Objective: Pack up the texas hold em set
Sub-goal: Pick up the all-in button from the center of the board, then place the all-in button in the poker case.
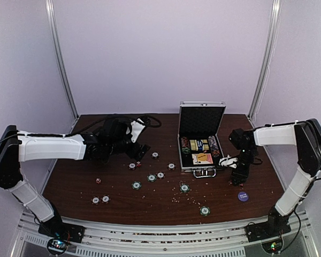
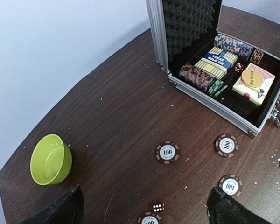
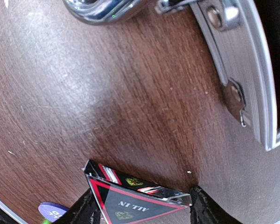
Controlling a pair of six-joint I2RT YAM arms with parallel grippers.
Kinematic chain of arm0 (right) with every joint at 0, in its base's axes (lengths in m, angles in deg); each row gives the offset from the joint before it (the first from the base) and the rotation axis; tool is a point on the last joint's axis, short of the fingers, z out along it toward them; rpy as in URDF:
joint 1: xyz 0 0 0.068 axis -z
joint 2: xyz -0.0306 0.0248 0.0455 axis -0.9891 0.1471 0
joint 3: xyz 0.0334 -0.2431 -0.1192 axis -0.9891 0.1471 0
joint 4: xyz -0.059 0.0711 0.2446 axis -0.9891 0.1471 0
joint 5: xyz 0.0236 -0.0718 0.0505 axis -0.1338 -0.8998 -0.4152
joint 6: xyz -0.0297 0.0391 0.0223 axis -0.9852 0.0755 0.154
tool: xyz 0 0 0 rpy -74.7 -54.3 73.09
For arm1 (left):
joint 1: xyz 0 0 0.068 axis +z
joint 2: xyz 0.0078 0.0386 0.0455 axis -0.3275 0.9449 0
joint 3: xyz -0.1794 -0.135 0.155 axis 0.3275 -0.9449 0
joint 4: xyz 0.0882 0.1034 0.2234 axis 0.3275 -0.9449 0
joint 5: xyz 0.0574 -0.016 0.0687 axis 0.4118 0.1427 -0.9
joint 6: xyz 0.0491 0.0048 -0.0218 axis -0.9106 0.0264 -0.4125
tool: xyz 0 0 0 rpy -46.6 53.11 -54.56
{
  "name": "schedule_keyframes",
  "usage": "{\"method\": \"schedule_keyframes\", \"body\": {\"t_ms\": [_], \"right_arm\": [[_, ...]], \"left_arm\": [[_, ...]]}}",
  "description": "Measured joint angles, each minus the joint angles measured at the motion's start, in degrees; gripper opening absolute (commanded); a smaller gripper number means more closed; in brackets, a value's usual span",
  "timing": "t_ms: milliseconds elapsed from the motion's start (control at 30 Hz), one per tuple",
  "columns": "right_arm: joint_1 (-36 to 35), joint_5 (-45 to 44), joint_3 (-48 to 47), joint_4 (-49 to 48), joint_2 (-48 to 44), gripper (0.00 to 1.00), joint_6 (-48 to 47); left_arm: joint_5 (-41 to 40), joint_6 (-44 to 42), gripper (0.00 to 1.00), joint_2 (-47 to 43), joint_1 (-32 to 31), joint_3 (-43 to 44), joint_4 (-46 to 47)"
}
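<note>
The silver aluminium briefcase stands open at the far right of the brown table, its lid upright and lined with black egg-crate foam. Inside lie rows of striped chips, a blue and yellow card box and a red-patterned card box with a yellow disc on top. Loose chips marked 100 and a red die lie scattered left of the case.

The right gripper hangs to the right of the case's chrome handle, its fingers clenched on a black-and-red triangular ALL IN marker. A blue round disc lies nearby. The left gripper hovers over the loose chips, jaws spread wide, gripping nothing.
</note>
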Motion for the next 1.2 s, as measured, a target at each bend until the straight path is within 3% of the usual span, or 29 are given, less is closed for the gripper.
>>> {"method": "schedule_keyframes", "body": {"t_ms": [300, 667, 1200], "right_arm": [[0.0, 0.2, -2.5, 2.5, 0.1, 0.55, 0.3], [-7.8, -4.1, -18.5, 7.3, -3.6, 0.55, -1.9], [-13.9, -12.2, -39.4, 4.3, 18.4, 0.54, -11.1]], "left_arm": [[0.0, 0.0, 0.94, 0.0, 0.0, 0.0, 0.0], [0.4, 0.0, 0.94, -1.0, 0.0, 0.8, -1.1], [1.6, 0.5, 0.93, -3.6, 0.0, 3.2, -5.0]]}}
